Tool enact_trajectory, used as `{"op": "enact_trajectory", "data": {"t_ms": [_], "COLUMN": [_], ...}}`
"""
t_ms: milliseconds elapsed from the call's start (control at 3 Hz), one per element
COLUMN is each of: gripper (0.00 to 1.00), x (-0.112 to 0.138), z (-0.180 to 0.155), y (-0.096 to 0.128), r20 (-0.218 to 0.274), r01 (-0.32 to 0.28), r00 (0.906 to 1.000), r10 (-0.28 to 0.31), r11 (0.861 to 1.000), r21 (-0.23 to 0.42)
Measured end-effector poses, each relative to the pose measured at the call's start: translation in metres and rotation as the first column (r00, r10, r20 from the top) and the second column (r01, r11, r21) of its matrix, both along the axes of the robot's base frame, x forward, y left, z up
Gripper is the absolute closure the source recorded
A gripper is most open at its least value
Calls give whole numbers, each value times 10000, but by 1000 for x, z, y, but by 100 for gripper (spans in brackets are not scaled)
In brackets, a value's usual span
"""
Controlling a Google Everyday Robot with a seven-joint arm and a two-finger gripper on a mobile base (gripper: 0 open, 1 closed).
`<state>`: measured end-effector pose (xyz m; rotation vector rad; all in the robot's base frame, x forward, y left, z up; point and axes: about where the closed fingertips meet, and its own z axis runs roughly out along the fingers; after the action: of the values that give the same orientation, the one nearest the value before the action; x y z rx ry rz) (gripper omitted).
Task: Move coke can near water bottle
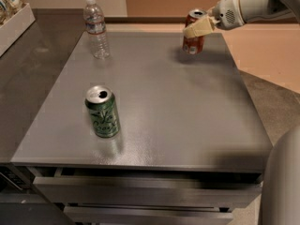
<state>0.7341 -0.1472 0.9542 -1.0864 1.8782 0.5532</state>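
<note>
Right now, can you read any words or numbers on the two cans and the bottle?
No text reads clearly.
Red aluminium coke can, held by the gripper at the far right of the grey table: white markings, blurred.
Clear plastic water bottle: red-and-white label, too small.
Green aluminium can with leaf pattern: nothing legible.

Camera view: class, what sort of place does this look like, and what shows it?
Probably an office break room: a grey counter over drawers, a box of snack packets at far left. The gripper, at the counter's far right, holds the coke can.
</note>
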Motion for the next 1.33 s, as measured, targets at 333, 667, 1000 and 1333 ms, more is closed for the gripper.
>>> {"op": "enact_trajectory", "data": {"t_ms": [333,667,1000,1333], "gripper": [100,100,100,100], "x": [8,17,23,28], "z": [2,2,0,-3], "y": [27,54,80,108], "r20": [119,134,31,-43], "r01": [-336,-666,-975,-1343], "r00": [9994,9977,9952,9909], "r10": [335,665,975,1344], "r11": [9994,9978,9952,9909], "r21": [81,58,54,49]}}
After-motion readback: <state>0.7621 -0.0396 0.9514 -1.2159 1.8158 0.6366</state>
